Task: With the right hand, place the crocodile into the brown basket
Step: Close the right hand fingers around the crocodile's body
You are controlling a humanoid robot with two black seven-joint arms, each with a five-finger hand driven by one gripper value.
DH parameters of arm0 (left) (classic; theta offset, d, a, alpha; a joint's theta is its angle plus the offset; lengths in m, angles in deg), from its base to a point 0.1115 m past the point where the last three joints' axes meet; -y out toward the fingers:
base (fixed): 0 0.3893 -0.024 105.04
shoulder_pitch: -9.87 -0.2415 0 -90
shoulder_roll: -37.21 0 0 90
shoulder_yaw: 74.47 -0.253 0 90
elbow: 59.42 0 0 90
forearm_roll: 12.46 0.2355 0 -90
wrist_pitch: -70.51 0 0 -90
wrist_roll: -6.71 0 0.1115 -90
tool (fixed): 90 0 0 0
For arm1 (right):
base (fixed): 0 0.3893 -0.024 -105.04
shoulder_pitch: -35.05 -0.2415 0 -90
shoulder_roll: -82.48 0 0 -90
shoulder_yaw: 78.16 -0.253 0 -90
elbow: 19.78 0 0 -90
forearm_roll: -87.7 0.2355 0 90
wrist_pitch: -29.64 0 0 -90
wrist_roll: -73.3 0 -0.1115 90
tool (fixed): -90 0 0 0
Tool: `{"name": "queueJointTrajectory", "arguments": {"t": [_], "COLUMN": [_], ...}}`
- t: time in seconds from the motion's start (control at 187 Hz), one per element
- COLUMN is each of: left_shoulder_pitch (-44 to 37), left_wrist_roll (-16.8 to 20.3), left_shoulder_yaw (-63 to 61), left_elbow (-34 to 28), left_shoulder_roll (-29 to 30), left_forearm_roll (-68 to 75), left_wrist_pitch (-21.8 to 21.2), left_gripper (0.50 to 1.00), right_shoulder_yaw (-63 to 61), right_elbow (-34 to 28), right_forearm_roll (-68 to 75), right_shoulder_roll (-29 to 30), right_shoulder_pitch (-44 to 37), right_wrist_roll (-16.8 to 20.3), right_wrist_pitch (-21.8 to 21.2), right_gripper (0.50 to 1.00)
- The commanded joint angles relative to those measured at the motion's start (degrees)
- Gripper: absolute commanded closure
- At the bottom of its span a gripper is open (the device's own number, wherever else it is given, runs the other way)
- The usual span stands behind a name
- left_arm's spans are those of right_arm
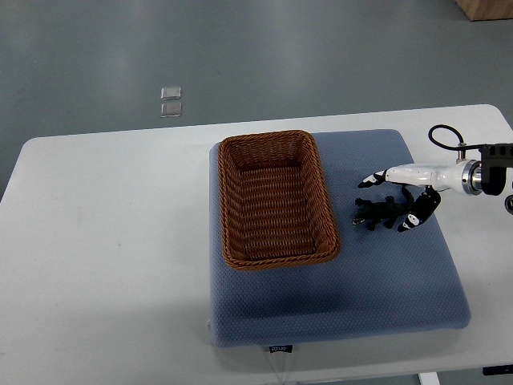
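A small dark crocodile toy (pixel 377 213) lies on the blue mat (pixel 353 297), to the right of the brown wicker basket (pixel 239 200). My right hand (pixel 390 201) reaches in from the right edge and hovers over the toy. Its white and black fingers (pixel 374 180) are spread on either side of the crocodile and have not closed on it. The basket has nothing in it. My left arm does not show.
The blue mat lies on a white table (pixel 104 257). A black cable loop (pixel 442 136) sits at my right wrist. Two small clear squares (pixel 171 101) lie on the grey floor beyond the table.
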Motion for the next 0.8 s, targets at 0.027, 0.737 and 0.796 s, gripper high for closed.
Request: {"name": "queueJointTrajectory", "arguments": {"t": [0.027, 0.737, 0.796], "left_shoulder_pitch": [0.0, 0.0, 0.0], "left_wrist_roll": [0.1, 0.1, 0.0], "left_shoulder_yaw": [0.0, -0.1, -0.1], "left_elbow": [0.0, 0.0, 0.0], "left_shoulder_roll": [0.0, 0.0, 0.0], "left_forearm_roll": [0.0, 0.0, 0.0], "left_wrist_pitch": [0.0, 0.0, 0.0], "left_gripper": [0.5, 0.5, 0.5], "right_shoulder_yaw": [1.5, 3.4, 3.4], "right_elbow": [0.7, 1.5, 1.5], "right_forearm_roll": [-0.7, -3.2, -3.8], "right_shoulder_roll": [0.4, 0.8, 1.3], "right_shoulder_pitch": [0.0, -0.3, -0.3], "right_wrist_roll": [0.0, -0.1, 0.0], "right_wrist_pitch": [1.4, 3.0, 3.2], "right_gripper": [0.597, 0.822, 0.863]}}
